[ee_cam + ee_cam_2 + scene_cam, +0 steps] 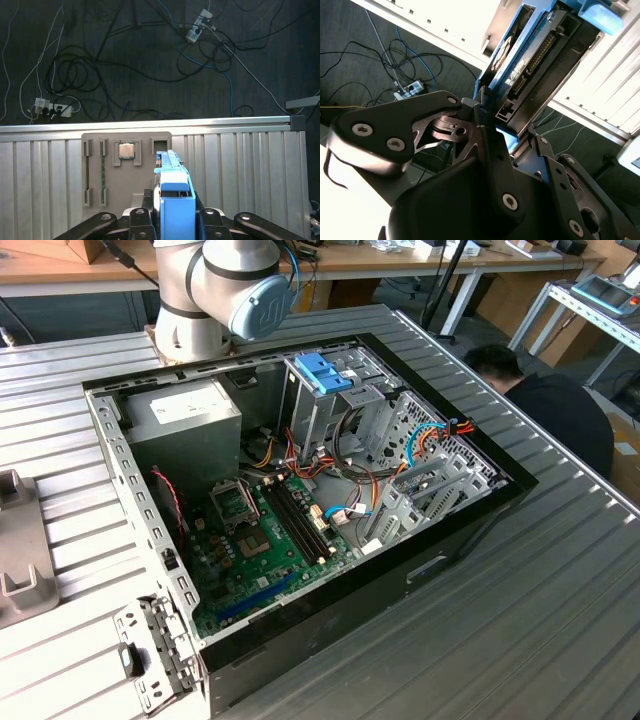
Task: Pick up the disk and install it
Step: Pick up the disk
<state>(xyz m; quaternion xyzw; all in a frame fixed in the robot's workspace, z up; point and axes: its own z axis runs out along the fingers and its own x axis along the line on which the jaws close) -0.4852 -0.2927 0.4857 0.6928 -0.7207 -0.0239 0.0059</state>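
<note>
First wrist view: hand (176, 222) clamped on the disk (175, 197), seen edge-on against the ribbed desk (245, 165). Disk's lower end hidden between fingers; hand body cut off.

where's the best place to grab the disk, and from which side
Across its two broad flat faces, at the blue-framed end, coming down from above. The disk stands on edge over the grey tray, leaving that end free; the gripper has its fingers flanking it this way.
</note>
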